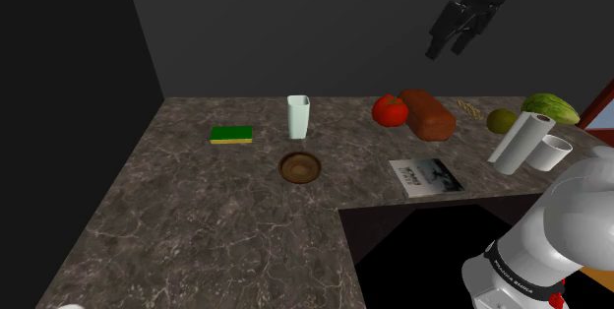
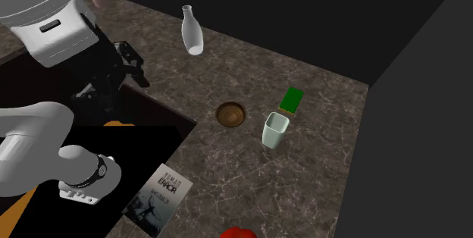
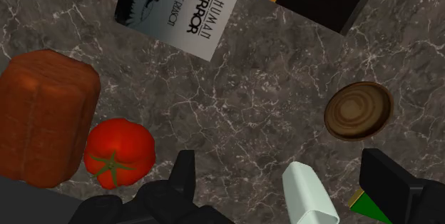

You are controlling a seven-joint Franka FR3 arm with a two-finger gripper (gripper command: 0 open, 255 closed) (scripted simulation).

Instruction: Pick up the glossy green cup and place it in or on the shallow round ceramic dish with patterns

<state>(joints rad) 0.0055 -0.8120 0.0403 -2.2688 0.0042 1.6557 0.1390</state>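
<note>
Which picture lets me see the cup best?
The second exterior view: the pale cup stands whole, with its open mouth showing. The shoulder view shows it whole too, but more side-on. The wrist view cuts part of it off.

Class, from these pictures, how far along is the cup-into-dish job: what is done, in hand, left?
Done: nothing yet; the pale cup stands upright on the counter, apart from the brown ringed dish. In hand: the open gripper hangs high above the counter, holding nothing. Left: descend, grasp the cup, lift it, set it in the dish.
</note>
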